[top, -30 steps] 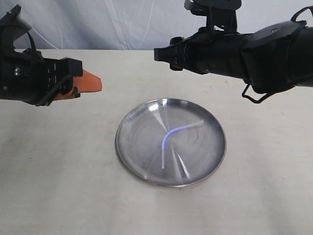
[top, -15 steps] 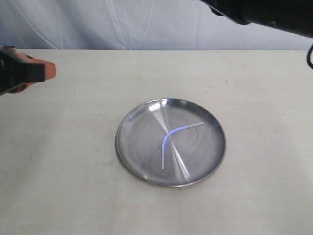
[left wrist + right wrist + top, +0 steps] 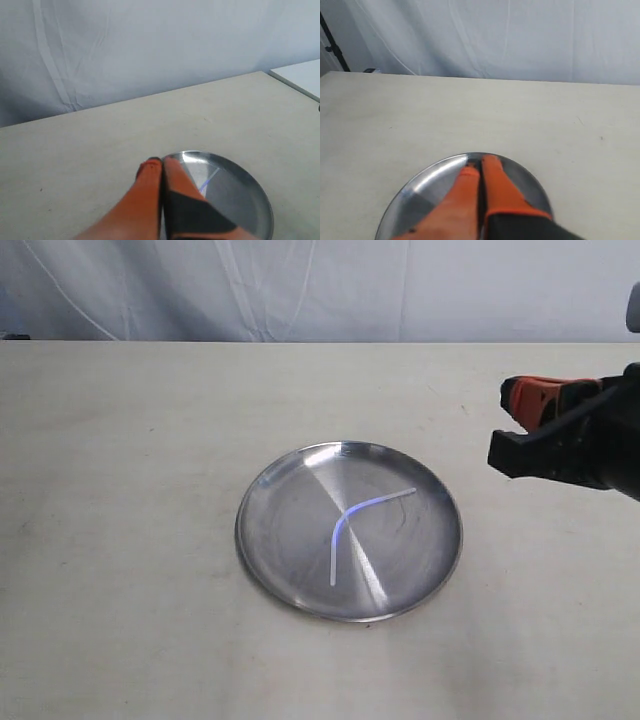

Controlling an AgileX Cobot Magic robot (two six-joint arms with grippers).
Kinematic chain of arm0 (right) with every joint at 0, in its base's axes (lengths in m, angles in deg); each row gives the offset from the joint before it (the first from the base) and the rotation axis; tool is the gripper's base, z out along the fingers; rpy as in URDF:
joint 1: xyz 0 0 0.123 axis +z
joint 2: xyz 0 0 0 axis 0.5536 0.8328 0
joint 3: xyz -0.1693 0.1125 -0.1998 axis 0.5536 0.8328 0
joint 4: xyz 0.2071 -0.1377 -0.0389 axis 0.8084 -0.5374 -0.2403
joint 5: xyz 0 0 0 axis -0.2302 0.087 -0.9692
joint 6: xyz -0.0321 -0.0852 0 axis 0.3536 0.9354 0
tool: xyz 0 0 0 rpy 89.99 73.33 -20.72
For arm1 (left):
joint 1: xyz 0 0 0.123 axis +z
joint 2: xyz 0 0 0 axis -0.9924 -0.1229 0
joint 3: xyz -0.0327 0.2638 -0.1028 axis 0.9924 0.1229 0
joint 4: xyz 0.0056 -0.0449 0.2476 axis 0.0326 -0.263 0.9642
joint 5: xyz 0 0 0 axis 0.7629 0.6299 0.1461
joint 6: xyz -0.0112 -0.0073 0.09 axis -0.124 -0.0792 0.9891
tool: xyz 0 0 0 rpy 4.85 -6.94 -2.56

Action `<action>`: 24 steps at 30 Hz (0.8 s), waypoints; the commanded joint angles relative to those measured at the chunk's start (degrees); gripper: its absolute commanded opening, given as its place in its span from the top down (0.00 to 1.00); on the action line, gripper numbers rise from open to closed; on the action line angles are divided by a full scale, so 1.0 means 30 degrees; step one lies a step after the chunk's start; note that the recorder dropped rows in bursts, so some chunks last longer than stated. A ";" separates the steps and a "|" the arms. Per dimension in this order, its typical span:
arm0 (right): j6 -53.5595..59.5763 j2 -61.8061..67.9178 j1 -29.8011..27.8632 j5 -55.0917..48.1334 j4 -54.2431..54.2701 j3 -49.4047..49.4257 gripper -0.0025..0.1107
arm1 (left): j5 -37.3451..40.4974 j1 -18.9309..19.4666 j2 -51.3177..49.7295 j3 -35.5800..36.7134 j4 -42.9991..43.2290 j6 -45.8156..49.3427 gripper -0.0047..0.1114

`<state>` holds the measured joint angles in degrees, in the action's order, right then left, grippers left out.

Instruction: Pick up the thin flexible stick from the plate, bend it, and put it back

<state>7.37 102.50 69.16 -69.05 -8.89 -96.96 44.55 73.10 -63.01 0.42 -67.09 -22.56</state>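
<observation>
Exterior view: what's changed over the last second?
The left gripper pulled back off the left edge and is now out of that view. The right gripper left the far side above the plate, swung up, and now sits lower at the right edge. Both are shut, holding nothing. The bent stick stayed put in the plate.

stick (image 3: pixel 345 522): bent, translucent bluish-white, lying in plate | plate (image 3: pixel 270 540): round, shiny silver

The plate (image 3: pixel 285 535) is shiny brushed metal, the stick (image 3: pixel 333 555) smooth translucent plastic, the table (image 3: pixel 120 540) matt.
</observation>
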 commanded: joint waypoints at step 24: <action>0.1552 -1.2787 -0.8594 0.1588 0.0174 0.5180 0.99 | 0.0110 0.0056 0.0219 0.0061 0.0818 -0.0029 0.96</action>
<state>9.82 68.37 44.86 -63.67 -8.24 -84.16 45.37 73.10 -62.64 0.42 -64.66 -22.56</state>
